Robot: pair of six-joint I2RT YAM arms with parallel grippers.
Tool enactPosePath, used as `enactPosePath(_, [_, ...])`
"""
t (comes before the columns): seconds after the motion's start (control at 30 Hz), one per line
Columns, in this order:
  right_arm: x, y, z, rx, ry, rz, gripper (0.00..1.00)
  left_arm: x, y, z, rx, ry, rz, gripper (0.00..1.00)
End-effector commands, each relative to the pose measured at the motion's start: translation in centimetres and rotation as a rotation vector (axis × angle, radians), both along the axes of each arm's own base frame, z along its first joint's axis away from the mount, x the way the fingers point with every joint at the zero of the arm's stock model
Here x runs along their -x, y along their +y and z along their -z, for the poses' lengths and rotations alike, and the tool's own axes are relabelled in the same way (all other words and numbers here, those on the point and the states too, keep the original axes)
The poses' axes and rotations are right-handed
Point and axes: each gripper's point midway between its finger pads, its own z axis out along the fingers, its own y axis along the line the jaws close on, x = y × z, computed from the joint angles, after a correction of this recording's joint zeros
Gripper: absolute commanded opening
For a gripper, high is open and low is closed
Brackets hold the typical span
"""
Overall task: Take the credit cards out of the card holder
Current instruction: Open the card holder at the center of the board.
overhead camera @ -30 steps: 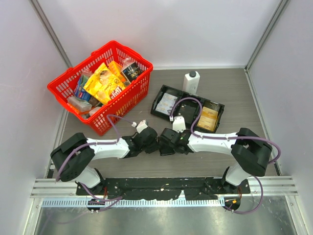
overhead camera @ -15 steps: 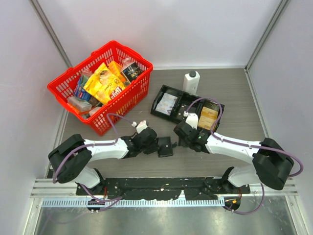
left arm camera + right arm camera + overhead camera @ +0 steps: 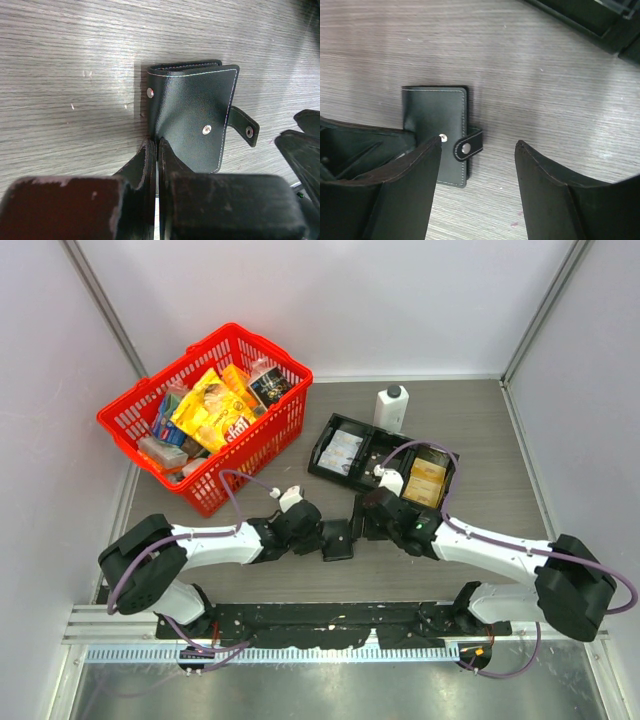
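The left gripper (image 3: 157, 152) is pinched tight onto 1 edge of the small black grainy leather-like bifold card holder (image 3: 192, 112), laid folded on the grey wood-grain table (image 3: 75, 60) — snap tab (image 3: 243, 125) sticking out. Above it, the right gripper (image 3: 479, 141) is spread wide — nothing held.

I saw the grey wood-grain table (image 3: 500, 440) carrying a red plastic basket (image 3: 262, 445) at ten o'clock, a long black tray (image 3: 322, 455) and a white black-capped bottle (image 3: 391, 407) at twelve, and a black leather card holder (image 3: 337, 539) at centre.
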Motion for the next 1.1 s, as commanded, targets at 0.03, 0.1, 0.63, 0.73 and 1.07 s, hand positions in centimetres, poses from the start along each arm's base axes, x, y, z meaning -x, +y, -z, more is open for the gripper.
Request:
enactPosePath(0.03, [-0.6, 2.1, -2.4, -0.093, -0.057, -0.041, 0.68, 0.6, 2.1, 1.2, -0.123, 0.01, 0.009, 0.0])
enactPosePath(0.1, [-0.4, 2.5, -1.8, -0.072, -0.041, -0.056, 0.69, 0.6, 2.1, 1.2, -0.123, 0.01, 0.009, 0.0])
enactPosePath(0.63, [0.5, 0.5, 2.7, -0.042, 0.069, -0.032, 0.17, 0.3, 2.2, 0.5, -0.148, -0.019, 0.041, 0.0])
enactPosePath(0.73, [0.6, 0.7, 2.9, -0.111, 0.075, -0.043, 0.1, 0.1, 2.1, -0.2, -0.152, -0.04, 0.062, 0.0])
enactPosePath(1.07, [0.8, 1.4, 1.6, -0.386, 0.04, -0.048, 0.01, -0.8, 2.0, -5.3, -0.281, -0.196, 0.097, 0.75])
